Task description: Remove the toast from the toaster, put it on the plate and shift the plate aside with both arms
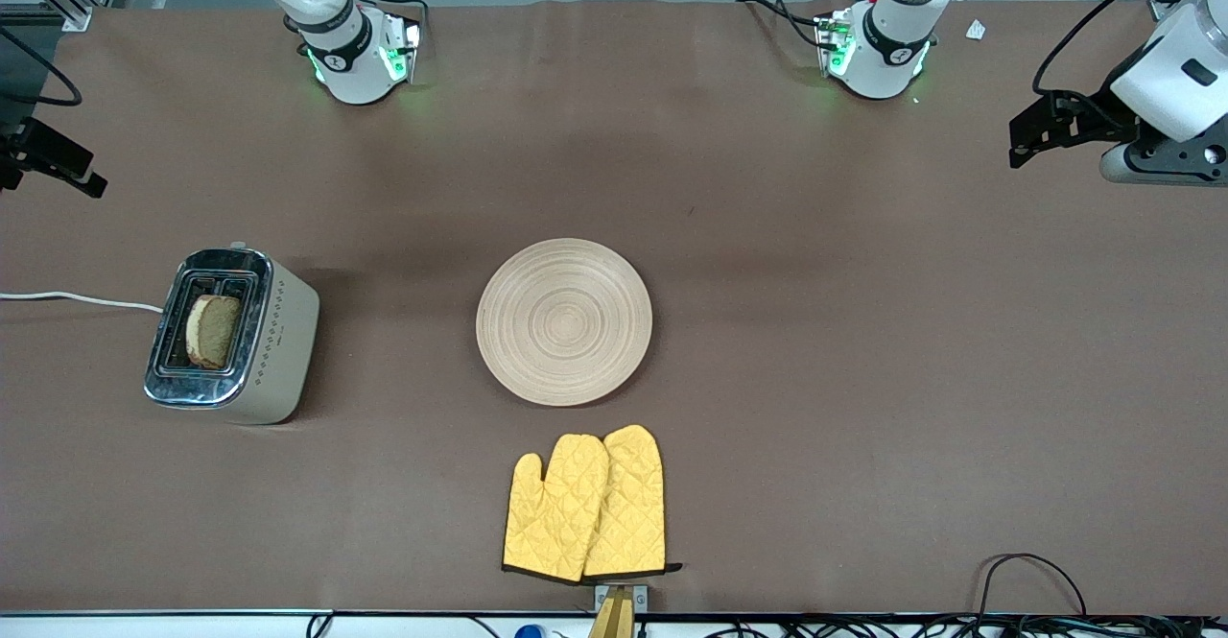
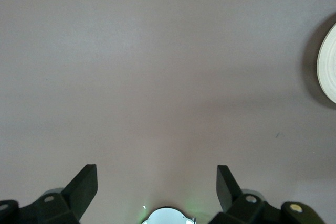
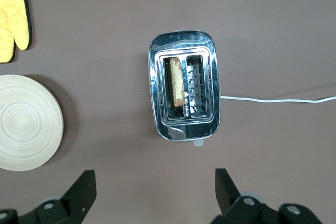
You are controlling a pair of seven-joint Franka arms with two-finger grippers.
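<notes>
toast point(image 3: 177, 81) sits in the toaster point(image 3: 185, 85) under the spread, empty right gripper point(image 3: 155, 192)

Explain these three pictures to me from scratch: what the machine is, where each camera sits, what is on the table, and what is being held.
Two white robot arms stand at a brown table. The big picture looks down from a high camera facing them. The other two come from cameras on the wrists, so each shows its own hand's two black fingers at the bottom.

On the table lie a round wooden plate, a pair of yellow oven mitts nearer the camera, and a toaster toward the right arm's end, with a slice of toast standing in one slot.

The left hand is open over bare table. The right hand is open above the toaster. Neither holds anything.
</notes>
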